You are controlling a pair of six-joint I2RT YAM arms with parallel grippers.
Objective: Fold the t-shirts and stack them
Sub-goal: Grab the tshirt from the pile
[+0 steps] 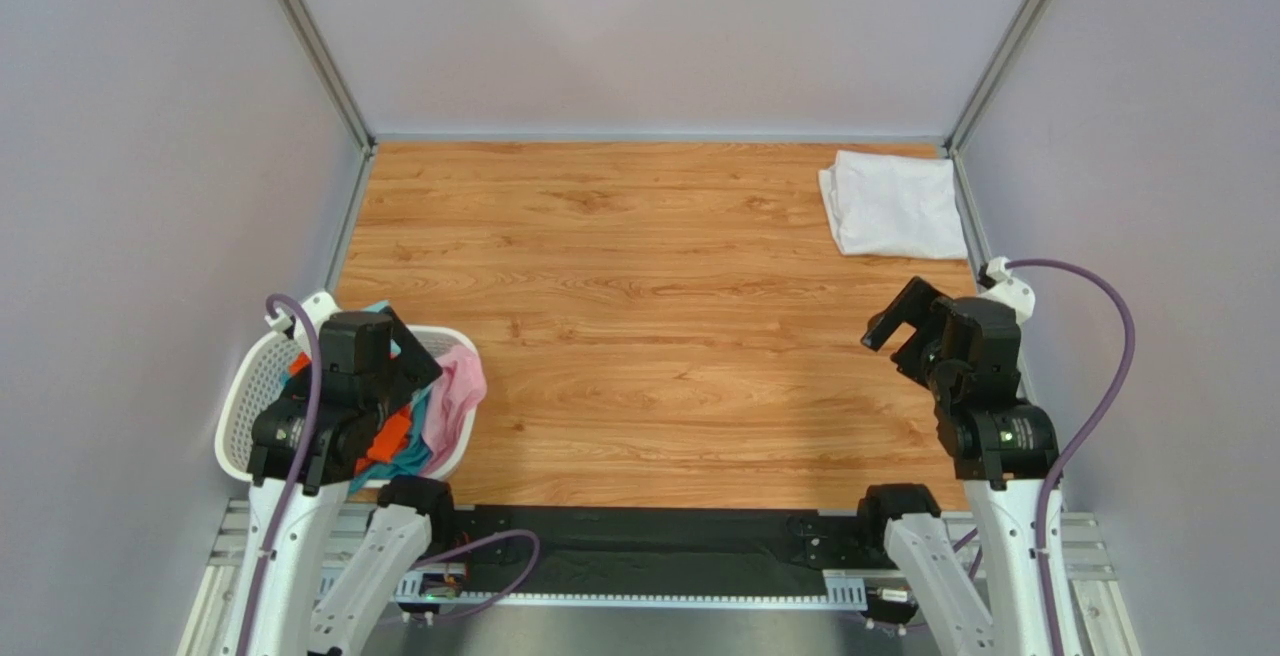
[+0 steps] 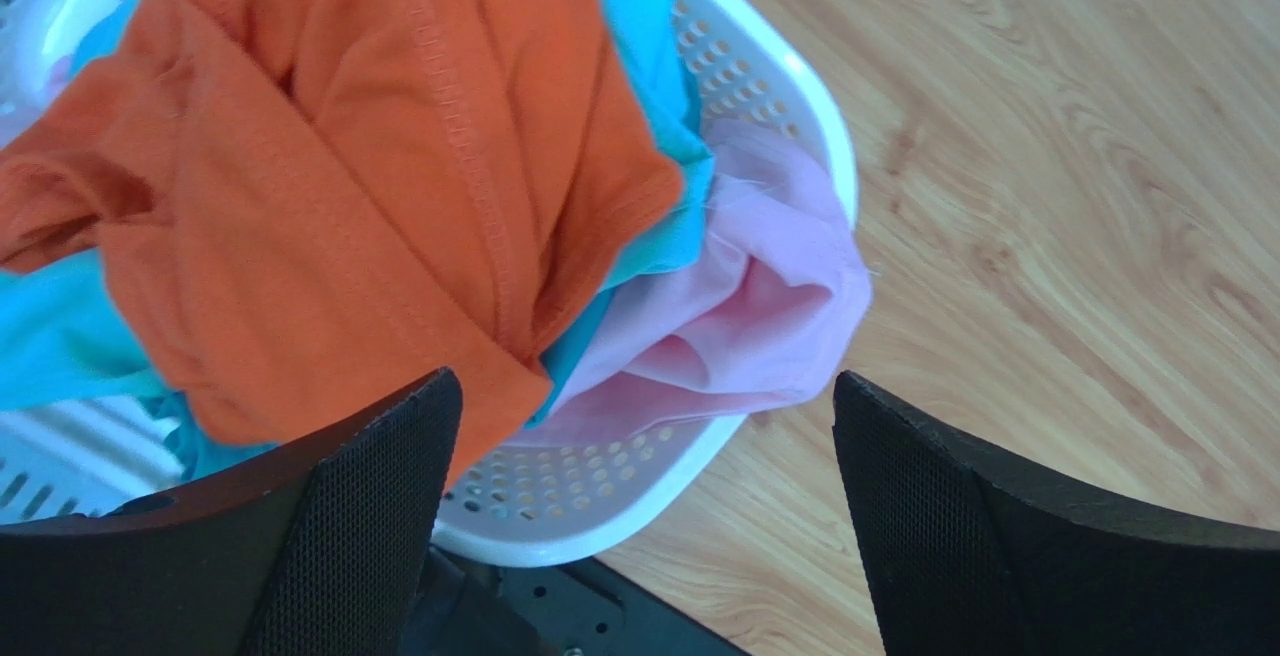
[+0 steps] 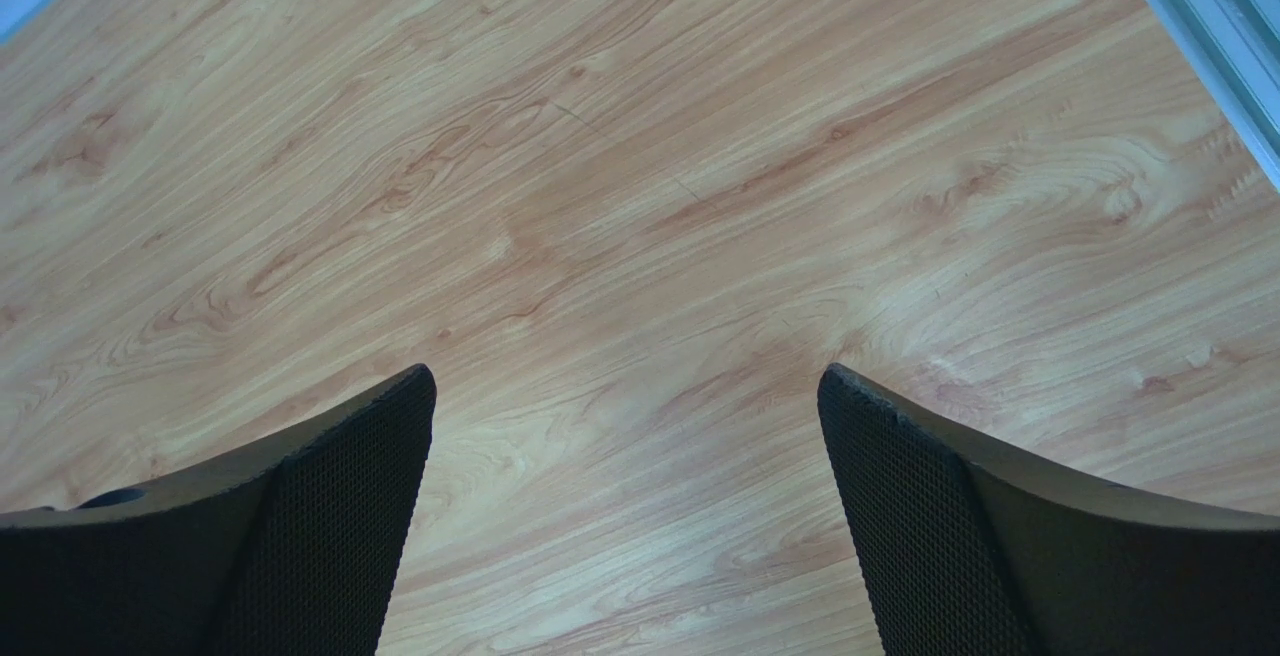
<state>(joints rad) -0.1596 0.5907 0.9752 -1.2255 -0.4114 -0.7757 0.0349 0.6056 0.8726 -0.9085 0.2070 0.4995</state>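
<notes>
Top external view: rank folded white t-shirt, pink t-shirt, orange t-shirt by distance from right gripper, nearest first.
1. Folded white cloth t-shirt, far right corner.
2. Pale pink cloth t-shirt, right edge of white mesh basket.
3. Bright orange cloth t-shirt, further left inside.

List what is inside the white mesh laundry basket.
Inside the white mesh laundry basket: a crumpled bright orange cloth t-shirt on top, a teal t-shirt beneath it, and a pale pink t-shirt draped over the rim. Anything lower is covered by these.
</notes>
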